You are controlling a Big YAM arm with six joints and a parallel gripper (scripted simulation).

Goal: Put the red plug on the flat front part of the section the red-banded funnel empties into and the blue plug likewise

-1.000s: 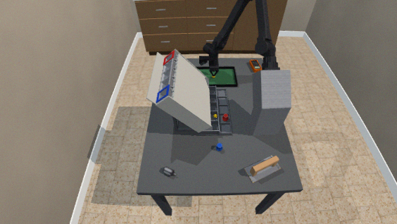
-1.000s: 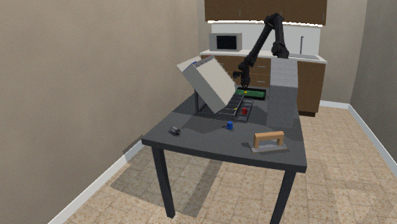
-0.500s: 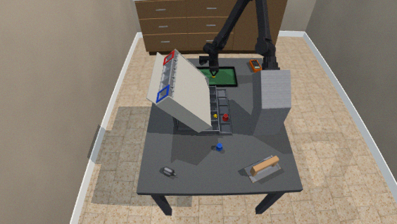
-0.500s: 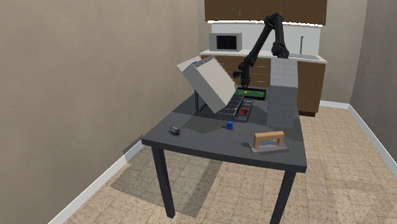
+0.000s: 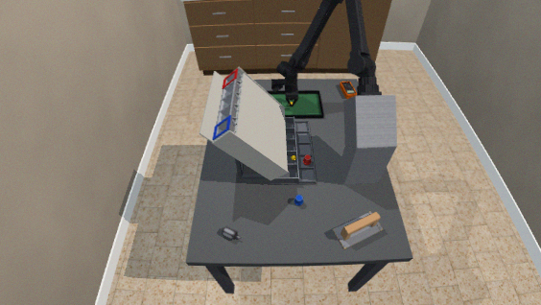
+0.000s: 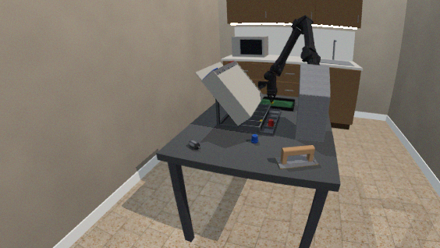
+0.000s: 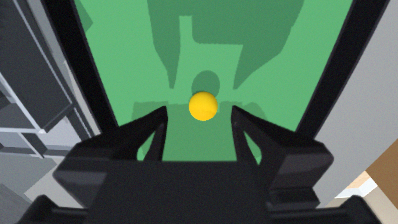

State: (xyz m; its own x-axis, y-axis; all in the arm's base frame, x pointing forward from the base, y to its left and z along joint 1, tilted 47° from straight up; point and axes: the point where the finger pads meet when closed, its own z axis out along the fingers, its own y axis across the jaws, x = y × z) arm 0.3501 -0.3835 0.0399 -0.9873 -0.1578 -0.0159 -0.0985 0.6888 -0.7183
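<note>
The black arm (image 5: 307, 45) reaches down over the green tray (image 5: 312, 103) at the back of the tabletop (image 5: 269, 230). Its pincer (image 7: 199, 120) points down into the tray. The two fingers stand apart, and a yellow marble (image 7: 203, 105) sits in the gap between their tips. The fingers do not squeeze the marble. It looks like the marble lies on the green tray floor, with its dark shadow just behind it.

Beside the tray stands a big slanted cover (image 5: 254, 127). At its top edge are a red-banded funnel (image 5: 230, 78) and a blue-banded funnel (image 5: 222, 129). At the low end of the cover is a row of small gray sections (image 5: 303, 144).

The red plug (image 5: 307, 159) sits on the flat front part of one section. Another yellow marble (image 5: 293, 156) rests just beside it, in the back part of that section.

The blue plug (image 5: 298, 199) stands alone on the tabletop, in front of the sections and well apart from the red plug.

Near the front edge lie a small dark gadget (image 5: 229, 233) and a tool with a wooden handle (image 5: 361, 226). An orange device (image 5: 348, 88) sits at the back by the arm.
</note>
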